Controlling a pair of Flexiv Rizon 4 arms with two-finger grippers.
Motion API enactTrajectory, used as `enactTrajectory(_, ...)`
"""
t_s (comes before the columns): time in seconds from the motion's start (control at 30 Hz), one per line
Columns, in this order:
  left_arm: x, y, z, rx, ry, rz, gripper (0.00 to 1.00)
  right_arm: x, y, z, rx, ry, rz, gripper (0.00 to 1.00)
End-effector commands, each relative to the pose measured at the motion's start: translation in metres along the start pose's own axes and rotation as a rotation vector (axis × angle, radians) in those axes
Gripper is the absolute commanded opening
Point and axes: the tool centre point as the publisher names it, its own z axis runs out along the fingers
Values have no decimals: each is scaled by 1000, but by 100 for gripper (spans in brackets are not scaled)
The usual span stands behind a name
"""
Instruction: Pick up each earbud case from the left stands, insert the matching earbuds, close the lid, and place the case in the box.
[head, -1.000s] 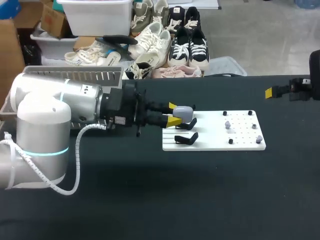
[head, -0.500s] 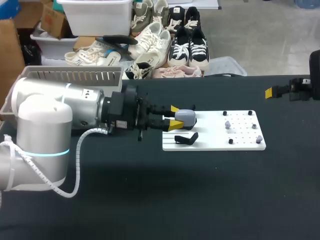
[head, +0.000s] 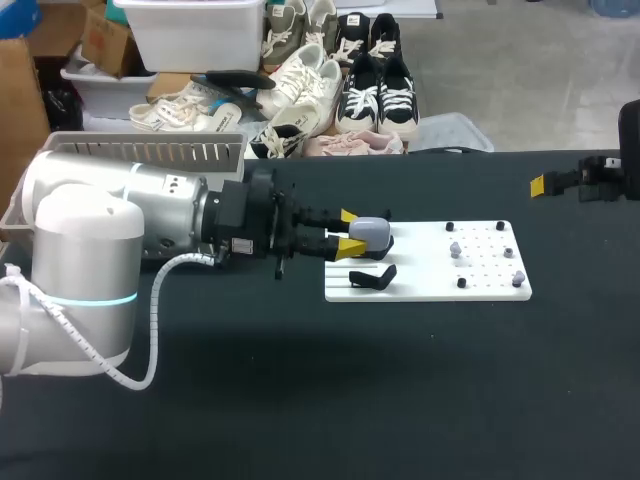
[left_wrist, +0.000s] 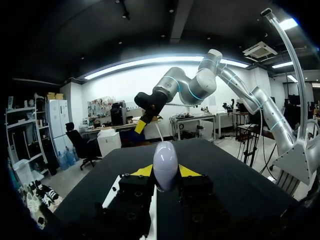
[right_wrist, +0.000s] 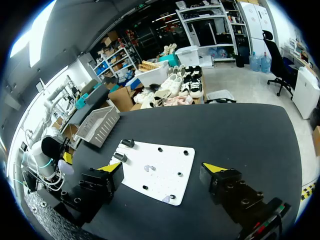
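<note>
A rounded lavender-grey earbud case (head: 371, 231) (left_wrist: 165, 164) sits between the yellow tips of my left gripper (head: 350, 232) (left_wrist: 165, 171), which is shut on it. The case is over the rear stand at the left end of the white board (head: 428, 290); I cannot tell whether it touches the stand. The front black stand (head: 373, 277) is bare. A small grey earbud lies on the board's right half, with another (head: 517, 279) near its corner. My right gripper (head: 545, 185) (right_wrist: 160, 167) hangs open at the far right, well away from the board (right_wrist: 172, 162).
A grey slatted box (head: 150, 152) (right_wrist: 97, 126) stands at the table's back left, behind my left arm. Short black pegs (head: 449, 227) stick up from the board. Dark tabletop spreads in front of the board and to its right.
My left gripper has stayed in about the same place with the case held in it. The right arm has not moved.
</note>
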Motion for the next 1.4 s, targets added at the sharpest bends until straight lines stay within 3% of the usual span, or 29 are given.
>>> enactTrajectory(0.03,0,0,0,-1,-3,1,0,0,-2,1,-7,1,-2,100)
enactTrajectory(0.73,0,5,8,8,-21,-1,0,5,3,-3,-2,14,-21,100)
enactTrajectory(1.0,1,7,17,33,-33,0,0,18,25,-17,-5,11,-94,100)
enactTrajectory(1.4,12,9,26,47,-31,5,0,48,72,-28,-79,-4,-168,100)
